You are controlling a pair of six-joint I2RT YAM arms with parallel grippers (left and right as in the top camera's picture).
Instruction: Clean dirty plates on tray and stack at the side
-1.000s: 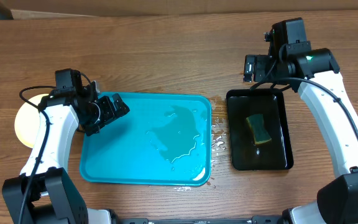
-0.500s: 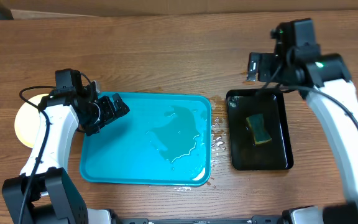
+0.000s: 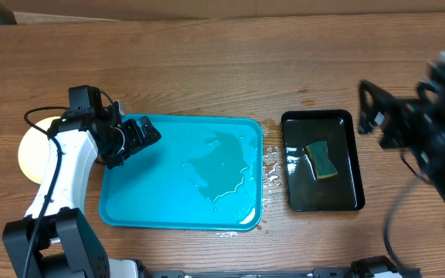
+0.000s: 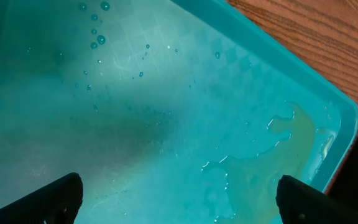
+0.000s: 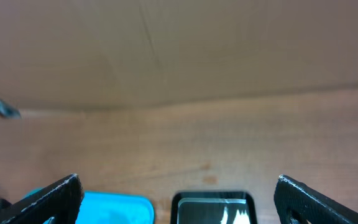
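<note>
The turquoise tray (image 3: pixel 168 208) lies left of centre with a puddle of water (image 3: pixel 222 174) in it and no plates on it. A pale yellow plate (image 3: pixel 29 154) sits on the table to the tray's left, partly hidden behind my left arm. My left gripper (image 3: pixel 136 139) hovers over the tray's left end, open and empty. In the left wrist view the left gripper (image 4: pixel 179 205) looks down on the wet tray floor (image 4: pixel 142 106). My right gripper (image 3: pixel 373 112) is blurred, raised to the right of the black tray, open and empty. The right wrist view shows the right gripper (image 5: pixel 179 202) facing the far table.
A small black tray (image 3: pixel 346 197) right of the turquoise one holds water and a yellow-green sponge (image 3: pixel 321 160). Drops of water (image 3: pixel 271 171) lie on the wood between the two trays. A cardboard wall (image 5: pixel 166 50) stands behind the table.
My right arm has swung right from the black tray's far end and now shows large and blurred. The left arm, trays and sponge have not moved.
</note>
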